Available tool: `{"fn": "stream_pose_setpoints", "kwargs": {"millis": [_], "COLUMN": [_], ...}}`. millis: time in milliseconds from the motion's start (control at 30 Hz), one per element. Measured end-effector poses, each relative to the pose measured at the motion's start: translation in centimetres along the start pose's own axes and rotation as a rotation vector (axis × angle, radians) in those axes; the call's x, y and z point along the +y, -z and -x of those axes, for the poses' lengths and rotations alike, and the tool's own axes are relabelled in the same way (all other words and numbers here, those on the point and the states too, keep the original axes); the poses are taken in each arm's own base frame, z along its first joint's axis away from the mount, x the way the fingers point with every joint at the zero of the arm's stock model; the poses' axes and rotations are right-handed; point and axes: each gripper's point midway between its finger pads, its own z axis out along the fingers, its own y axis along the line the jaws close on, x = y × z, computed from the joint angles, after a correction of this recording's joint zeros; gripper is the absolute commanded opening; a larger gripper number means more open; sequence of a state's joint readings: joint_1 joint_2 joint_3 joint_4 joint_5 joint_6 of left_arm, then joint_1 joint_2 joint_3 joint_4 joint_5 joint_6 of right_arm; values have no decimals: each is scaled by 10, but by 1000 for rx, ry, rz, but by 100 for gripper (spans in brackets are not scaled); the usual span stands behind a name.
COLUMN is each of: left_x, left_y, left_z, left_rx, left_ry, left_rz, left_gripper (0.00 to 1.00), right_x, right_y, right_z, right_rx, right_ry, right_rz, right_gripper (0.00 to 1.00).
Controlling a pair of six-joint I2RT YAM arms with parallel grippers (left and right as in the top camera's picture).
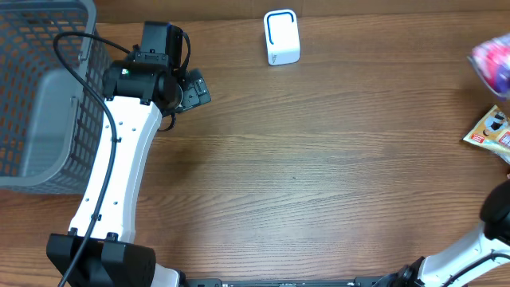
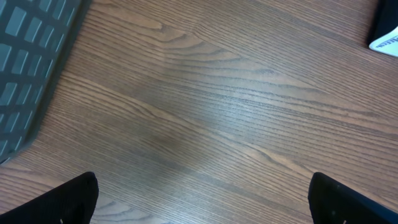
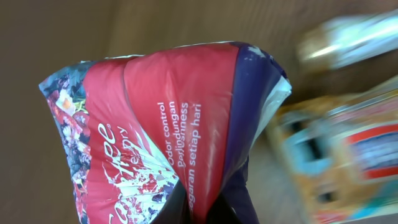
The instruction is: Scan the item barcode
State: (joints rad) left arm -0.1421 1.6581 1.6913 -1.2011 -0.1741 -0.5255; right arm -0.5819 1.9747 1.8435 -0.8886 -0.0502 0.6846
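Note:
The item is a red and purple soft pack (image 3: 168,124) with white lettering. My right gripper (image 3: 217,208) is shut on its lower end, and no barcode shows on the side facing the camera. In the overhead view the pack (image 1: 492,62) is a pink and purple blur at the far right edge, lifted off the table. The white scanner (image 1: 281,37) with a blue outline stands at the back centre. My left gripper (image 2: 202,199) is open over bare wood, its fingertips (image 2: 68,199) at the bottom corners, nothing between them. It hovers beside the basket (image 1: 195,88).
A grey mesh basket (image 1: 40,96) fills the far left, and its wall (image 2: 25,62) shows in the left wrist view. An orange snack packet (image 1: 490,131) lies at the right edge, and blurred packets (image 3: 348,143) lie below the held pack. A dark and white object (image 2: 385,34) cuts the corner.

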Motion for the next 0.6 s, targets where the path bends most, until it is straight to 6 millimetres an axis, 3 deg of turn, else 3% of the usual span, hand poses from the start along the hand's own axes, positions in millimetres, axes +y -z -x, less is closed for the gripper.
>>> {"fn": "stream_pose_setpoints", "kwargs": {"millis": [133, 167, 200, 300, 367, 467, 600], "left_x": [0, 0, 0, 0, 0, 0, 0], "left_y": [0, 0, 0, 0, 0, 0, 0], "left_z": [0, 0, 0, 0, 0, 0, 0], "left_rx": [0, 0, 0, 0, 0, 0, 0], "left_ry": [0, 0, 0, 0, 0, 0, 0], "left_rz": [0, 0, 0, 0, 0, 0, 0], "left_gripper": [100, 100, 100, 100, 100, 100, 100], "right_x": [-38, -47, -53, -68, -73, -76, -78], "right_y": [-9, -15, -19, -39, -50, -55, -52], "right_z": [18, 20, 21, 15, 9, 3, -3], "right_rx": [4, 11, 17, 54, 80, 105, 137], "right_ry": [-5, -9, -9, -6, -1, 16, 56], "right_rz": [-70, -88, -99, -137, -153, -163, -168], "right_gripper": [4, 9, 18, 66, 88, 98, 100]}}
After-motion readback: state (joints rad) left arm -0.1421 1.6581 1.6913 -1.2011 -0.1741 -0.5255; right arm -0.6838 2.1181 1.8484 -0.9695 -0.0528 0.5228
